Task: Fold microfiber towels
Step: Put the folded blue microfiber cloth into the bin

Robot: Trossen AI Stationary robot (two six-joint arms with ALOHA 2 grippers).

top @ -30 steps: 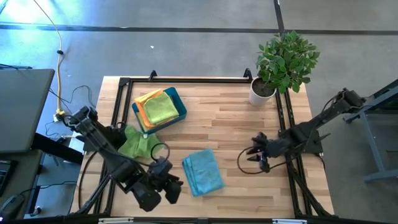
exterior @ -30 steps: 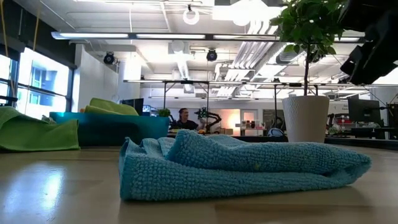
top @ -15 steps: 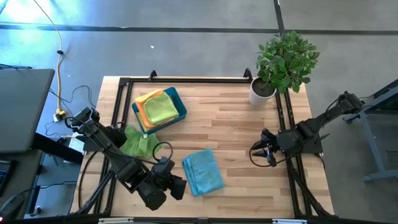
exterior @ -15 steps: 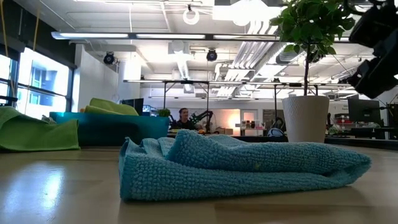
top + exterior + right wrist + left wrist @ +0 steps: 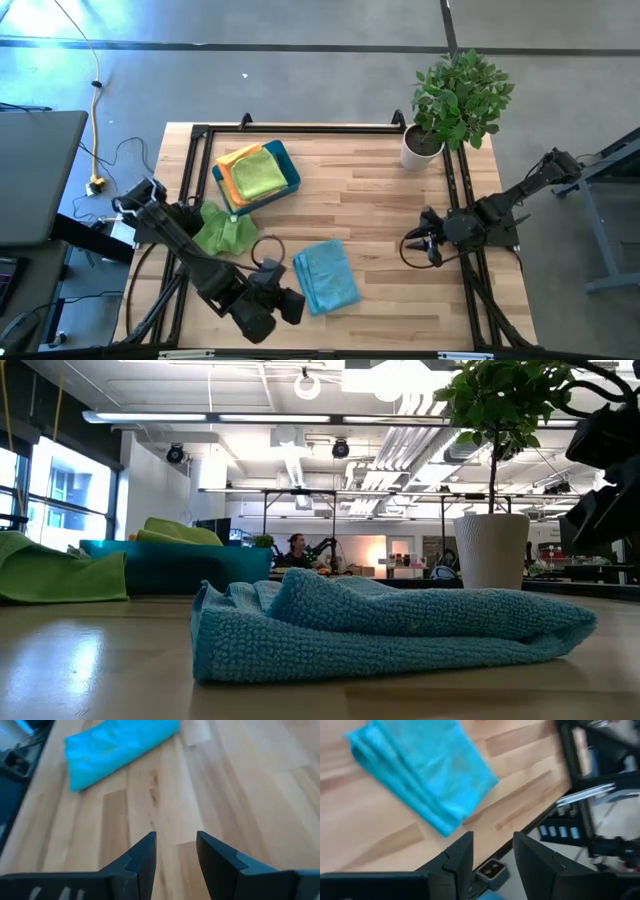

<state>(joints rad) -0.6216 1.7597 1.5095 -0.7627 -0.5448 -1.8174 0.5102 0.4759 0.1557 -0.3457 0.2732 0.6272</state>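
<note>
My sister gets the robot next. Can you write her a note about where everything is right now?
Left hand: open, empty, near the table's front edge beside the blue towel.
Right hand: open, empty, over bare wood on the right.
Blue towel: folded, lying front centre.
Tray: holds folded yellow and orange towels.
Left to do: the green towel, crumpled at the table's left edge.

A robotics lab in an open industrial hall: bare ceiling ducts (image 5: 300, 455) and strip lights, concrete floor (image 5: 300, 90), a far person (image 5: 295, 550) at benches, a frame-mounted wooden table (image 5: 370, 190).
</note>
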